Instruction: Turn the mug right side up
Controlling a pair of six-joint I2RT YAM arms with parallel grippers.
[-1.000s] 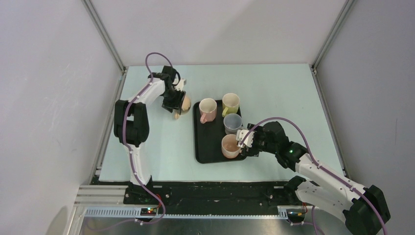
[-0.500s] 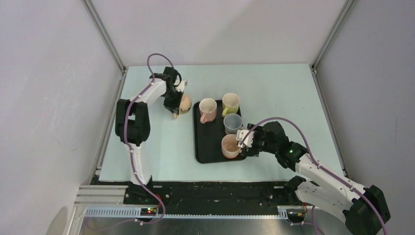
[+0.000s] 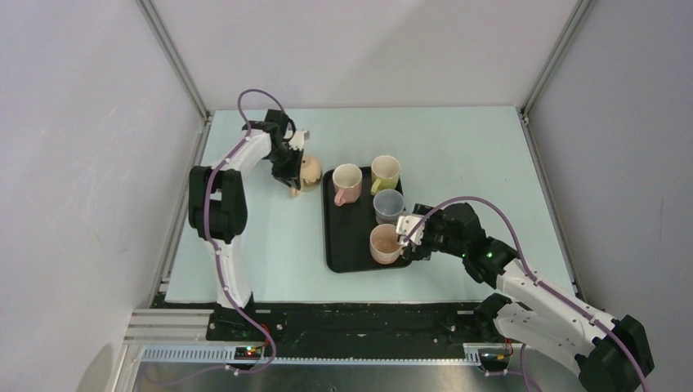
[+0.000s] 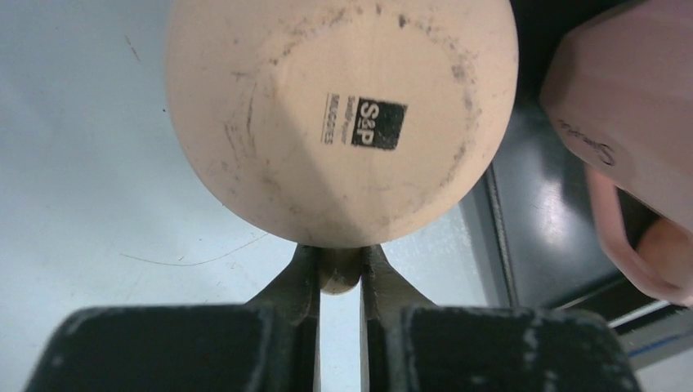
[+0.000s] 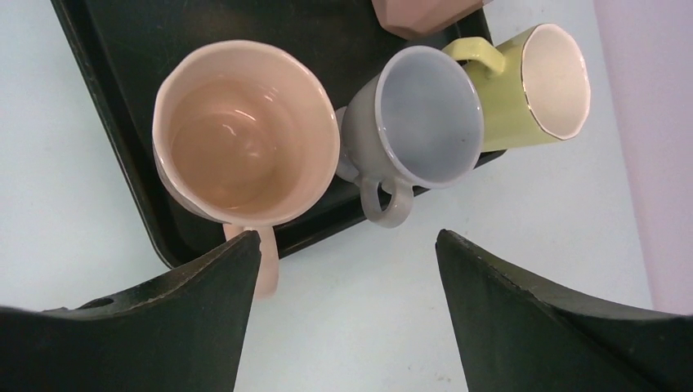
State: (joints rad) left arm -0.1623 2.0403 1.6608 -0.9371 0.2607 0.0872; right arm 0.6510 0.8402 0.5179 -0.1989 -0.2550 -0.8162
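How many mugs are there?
5. Four stand on the black tray: pink mug, yellow mug, grey mug, peach mug. The fifth, a beige mug, is upside down left of the tray. None looks hidden.

mug (image 4: 342, 122): ceramic, matt scuffed base | tray (image 4: 541, 237): glossy black plastic | table (image 4: 98, 163): smooth matt

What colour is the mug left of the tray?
The mug is pale peach, with a black stamp; best in left wrist view.
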